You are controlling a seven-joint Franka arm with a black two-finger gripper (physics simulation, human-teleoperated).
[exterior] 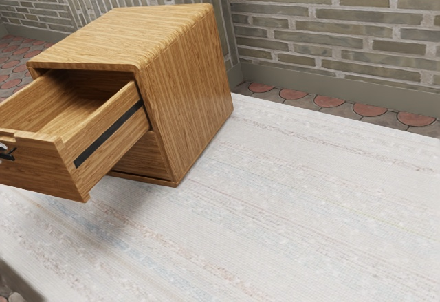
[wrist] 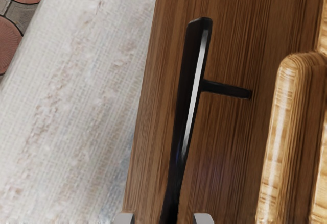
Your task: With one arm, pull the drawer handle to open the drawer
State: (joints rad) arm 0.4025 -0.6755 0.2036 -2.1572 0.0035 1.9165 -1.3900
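Handle (wrist: pixel 189 112): a black bar on one visible post, fixed to the wooden drawer front (wrist: pixel 230 173), lies directly under the tool (wrist: pixel 163 219).

Tool state: apart. Its two grey fingertips (wrist: pixel 122 219) stand one on each side of the bar. Wood grain shows between each tip and the bar, so no clamp is made.

Drawer (exterior: pixel 69 126): this is the upper drawer of the wooden cabinet (exterior: pixel 179 75), which sits on the pale desk (exterior: pixel 309 212) at the exterior view's left. It stands well out of the cabinet toward the near left, with the interior exposed and the black side runner (exterior: pixel 110 133) visible.

Progress: the opening is judged largely complete.

Remaining: any last travel, which cannot be gauged, and withdrawal of the tool from the handle.
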